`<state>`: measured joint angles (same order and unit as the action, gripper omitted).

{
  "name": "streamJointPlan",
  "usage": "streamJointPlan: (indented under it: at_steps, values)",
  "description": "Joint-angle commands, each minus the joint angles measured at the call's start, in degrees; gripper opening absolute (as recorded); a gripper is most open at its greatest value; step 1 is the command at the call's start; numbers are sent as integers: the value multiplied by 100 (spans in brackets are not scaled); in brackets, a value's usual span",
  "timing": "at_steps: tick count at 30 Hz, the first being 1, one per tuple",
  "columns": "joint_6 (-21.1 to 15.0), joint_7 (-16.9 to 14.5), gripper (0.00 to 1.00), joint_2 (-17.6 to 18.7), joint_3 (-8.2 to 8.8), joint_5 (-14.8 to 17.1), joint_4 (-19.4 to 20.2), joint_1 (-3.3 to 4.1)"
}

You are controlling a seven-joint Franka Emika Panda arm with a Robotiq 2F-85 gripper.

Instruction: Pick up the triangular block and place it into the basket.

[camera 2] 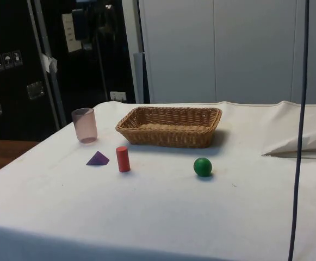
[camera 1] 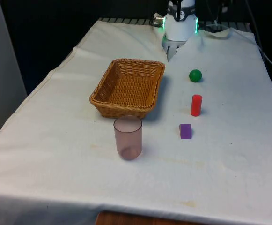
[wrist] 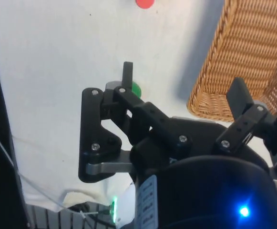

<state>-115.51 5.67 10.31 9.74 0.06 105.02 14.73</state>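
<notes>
Purple triangular block (camera 1: 185, 131) lies flat, apart from empty wicker basket (camera 1: 147, 100).

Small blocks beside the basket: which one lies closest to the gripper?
The green ball. It sits nearest the gripper; the red cylinder and purple triangular block lie farther off.

we see the gripper (wrist: 183, 83) with its two black fingers spread wide apart over the white cloth (wrist: 57, 57), nothing between them. one fingertip (wrist: 127, 71) partly covers a green ball (wrist: 135, 88), and the other fingertip (wrist: 238, 94) sits over the rim of a wicker basket (wrist: 243, 47). a red object (wrist: 144, 3) shows at the picture's edge, well apart from the ball.
</notes>
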Motion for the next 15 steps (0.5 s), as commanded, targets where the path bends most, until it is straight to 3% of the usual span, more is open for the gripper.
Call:
streamJointPlan:
  at_steps: [1,6,7,13,15]
  values:
    - [-132,97,100,17,-11,-52,57,23]
    - [-327,258,100,109,-92,-103,149,34]
    - [-258,195,100,103,-103,-52,126,6]
    - [-607,510,100,258,-189,-201,206,52]
    - [-533,458,100,258,-206,-160,183,23]
